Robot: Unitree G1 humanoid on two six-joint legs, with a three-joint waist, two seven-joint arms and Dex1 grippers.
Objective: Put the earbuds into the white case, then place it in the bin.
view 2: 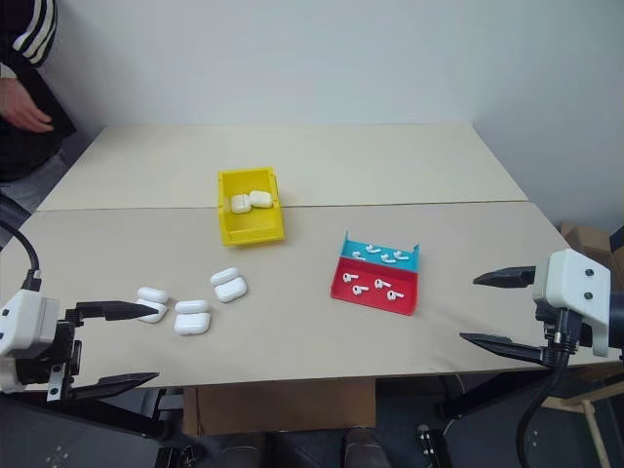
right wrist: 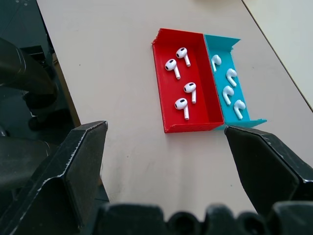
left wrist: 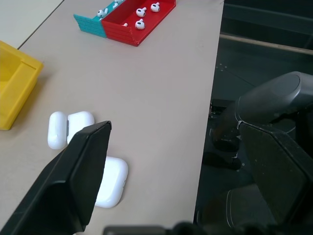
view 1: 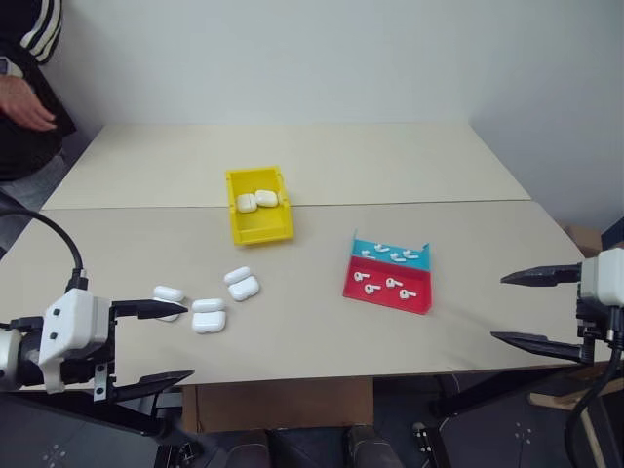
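Tiny white glossy plastic earbuds (right wrist: pixel 181 83) lie loose in the red and blue sloped plastic tray (view 1: pixel 388 276) right of centre on the beige counter (view 1: pixel 312 331), four in the red near section, four in the blue far section, none touching. Small glossy white pebble-shaped cases (view 1: pixel 208 316) sit left of centre near the front edge: three there, one pair just beside each other, the third (view 1: pixel 242 284) a bit farther in; at least some look hinged open, hard to tell for all. The bright yellow rectangular open-top plastic bin (view 1: pixel 258 226) is farther back, left of the tray, already with two white cases (view 1: pixel 256 200) inside. Right end effector (view 1: pixel 534 308) hangs off the right front edge, fingers spread wide, empty, pointing at the tray. Left end effector (view 1: pixel 148 344) is at the left front edge beside the cases, also wide open and empty. Judged step: first earbud pick not begun. Do it well: right goes for a red-section bud with clear space round it, pinch across the stem, narrow the fingers first to avoid knocking neighbours or the tray wall; left should steady an open case. Risk: glossy buds slip. A person's hand (view 1: pixel 24 103) at far left, well apart.
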